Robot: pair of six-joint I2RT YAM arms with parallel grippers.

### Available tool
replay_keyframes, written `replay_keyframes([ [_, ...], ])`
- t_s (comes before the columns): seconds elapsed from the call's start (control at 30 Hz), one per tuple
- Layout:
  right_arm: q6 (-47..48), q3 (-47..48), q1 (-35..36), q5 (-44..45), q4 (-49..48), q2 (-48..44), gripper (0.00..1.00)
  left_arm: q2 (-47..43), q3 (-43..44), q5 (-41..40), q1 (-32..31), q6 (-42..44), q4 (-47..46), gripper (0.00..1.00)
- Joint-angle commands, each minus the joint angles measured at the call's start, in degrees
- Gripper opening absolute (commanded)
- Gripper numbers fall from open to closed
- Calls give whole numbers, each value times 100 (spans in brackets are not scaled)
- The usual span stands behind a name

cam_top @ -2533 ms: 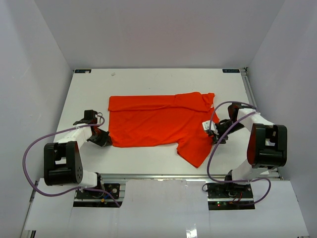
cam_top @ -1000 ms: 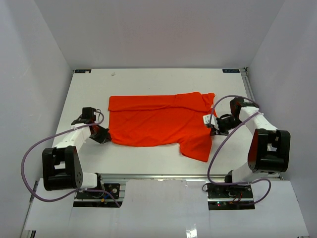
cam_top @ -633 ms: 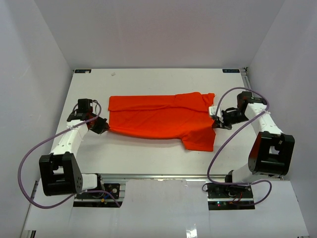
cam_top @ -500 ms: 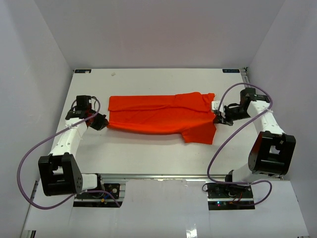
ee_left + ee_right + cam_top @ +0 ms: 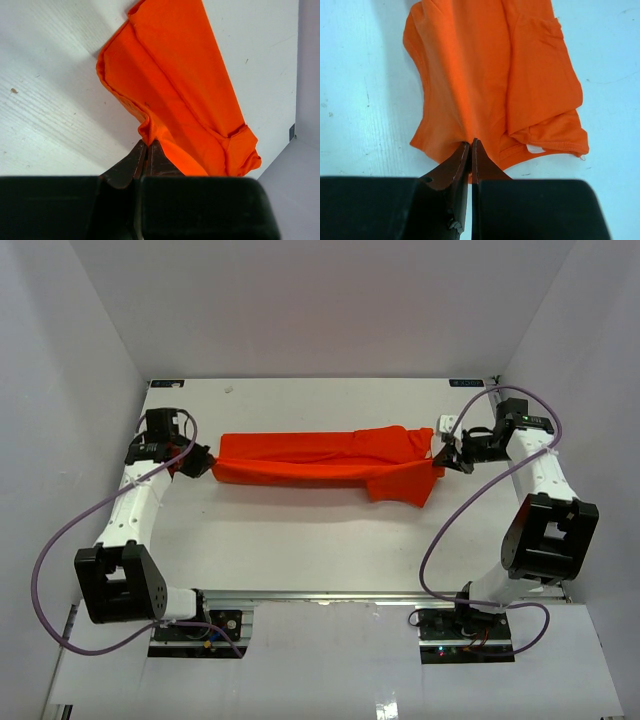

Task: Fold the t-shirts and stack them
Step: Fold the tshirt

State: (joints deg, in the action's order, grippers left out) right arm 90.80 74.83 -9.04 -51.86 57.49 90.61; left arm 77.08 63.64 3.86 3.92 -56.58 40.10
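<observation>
The left gripper (image 5: 146, 147) is clamped down hard, both fingers pressed together with a bit of orange-red fabric pinched right at the tips. That fabric is the left end of the t-shirt (image 5: 320, 462). In the left wrist view the cloth fans out from the pinch point in a couple of long folds, and it throws a shadow on the white surface next to it.

Same deal on the other side. The right gripper (image 5: 470, 145) is squeezed closed on the right end of the shirt, with the fabric bunching into the tips. A sleeve is folded over just beside the pinch, and a small white tag (image 5: 535, 148) peeks out at its edge.

From the overhead view, the shirt runs as a long narrow band between the two grippers, left to right across the far half of the table (image 5: 300, 540). One flap droops toward the near side, close to the right end. Both arms reach out from their bases at the near edge and angle inward to the shirt ends. A purple cable (image 5: 45, 570) loops off each arm.
</observation>
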Motion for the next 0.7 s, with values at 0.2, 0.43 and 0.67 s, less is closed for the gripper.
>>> replay_keyframes([
  [0.2, -722, 831, -45, -448, -415, 422, 6, 378, 781, -175, -6, 85, -46, 8],
  [0.43, -713, 1113, -46, -457, -300, 774, 6, 712, 931, -166, -6, 129, -151, 8],
  [0.67, -871, 1078, -28, -475, -493, 967, 6, 1037, 1054, -175, -6, 217, -257, 8],
])
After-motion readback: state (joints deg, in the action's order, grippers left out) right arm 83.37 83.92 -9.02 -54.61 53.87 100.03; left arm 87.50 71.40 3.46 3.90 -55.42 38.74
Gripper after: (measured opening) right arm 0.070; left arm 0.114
